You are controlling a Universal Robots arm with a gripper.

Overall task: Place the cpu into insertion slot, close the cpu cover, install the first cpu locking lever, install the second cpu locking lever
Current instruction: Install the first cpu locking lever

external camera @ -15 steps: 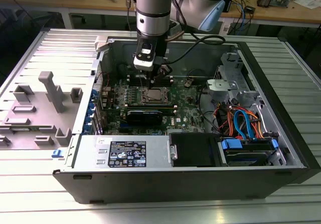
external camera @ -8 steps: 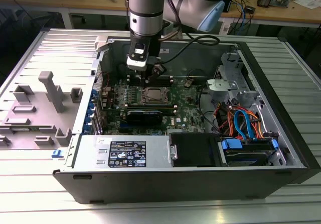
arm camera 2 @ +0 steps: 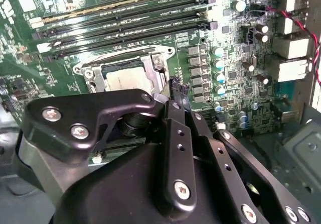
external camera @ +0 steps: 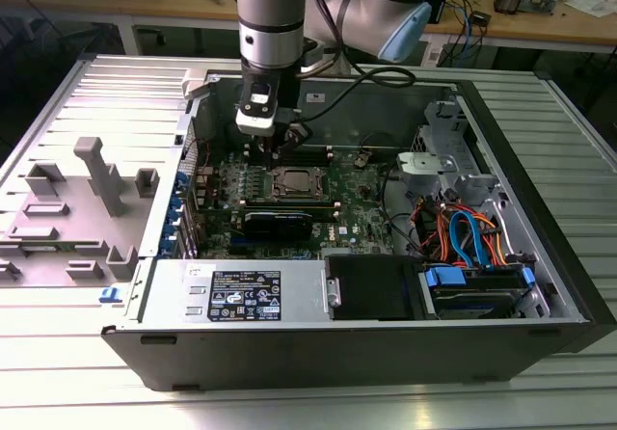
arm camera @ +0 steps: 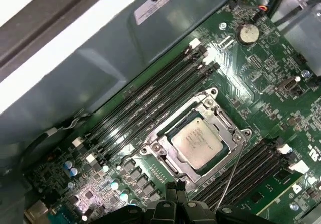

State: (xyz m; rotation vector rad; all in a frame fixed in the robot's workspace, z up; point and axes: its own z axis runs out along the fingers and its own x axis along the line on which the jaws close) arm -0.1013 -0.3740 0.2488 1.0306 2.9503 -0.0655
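The cpu [arm camera: 197, 141] lies flat in the insertion slot [arm camera: 212, 92] on the green board, its dull silver top showing. The cpu cover [arm camera: 224, 121] is down around it as a metal frame. A thin wire locking lever [arm camera: 232, 170] slants loose along one side of the socket. My gripper [arm camera: 175, 188] hangs just off the socket's edge with its fingertips together and nothing seen between them. In the second wrist view the gripper [arm camera 2: 173, 83] points at the socket's corner beside the cpu [arm camera 2: 125, 76]. In the exterior view the gripper [external camera: 278, 146] stands over the socket [external camera: 294, 181].
Long black memory slots [arm camera: 150, 108] run on both sides of the socket. The open computer case [external camera: 540, 218] walls in the board, with drive cables [external camera: 463, 232] at the exterior view's right and a power supply [external camera: 241, 290] in front. Grey fixtures [external camera: 96, 174] stand outside at the left.
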